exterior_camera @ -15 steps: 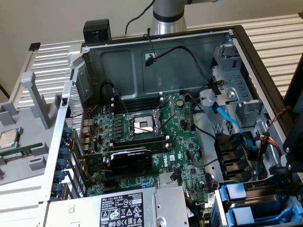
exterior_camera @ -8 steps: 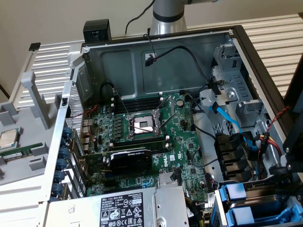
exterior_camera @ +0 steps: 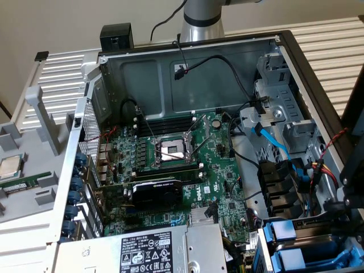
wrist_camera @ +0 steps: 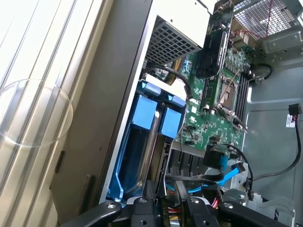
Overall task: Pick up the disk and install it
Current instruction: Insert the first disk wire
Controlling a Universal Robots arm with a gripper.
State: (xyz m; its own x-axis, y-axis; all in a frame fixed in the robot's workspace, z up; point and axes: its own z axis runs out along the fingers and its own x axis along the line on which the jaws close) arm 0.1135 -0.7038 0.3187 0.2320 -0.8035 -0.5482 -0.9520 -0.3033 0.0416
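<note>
Probably a computer-repair lab bench — open desktop case (exterior_camera: 170, 79), bare motherboard (exterior_camera: 224, 153) — slatted tabletop (exterior_camera: 324, 51).

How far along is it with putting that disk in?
Done: the disk in its blue carrier looks already brought into the drive bay, beside another blue carrier. In hand: the gripper sits at its end. Left: seating it fully, which I cannot confirm.

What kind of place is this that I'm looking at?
Most likely a computer assembly or repair bench. An open desktop computer case lies on its side, its motherboard is exposed with no cooler on the CPU socket, and a loose CPU chip sits on a grey tray beside it.
</note>
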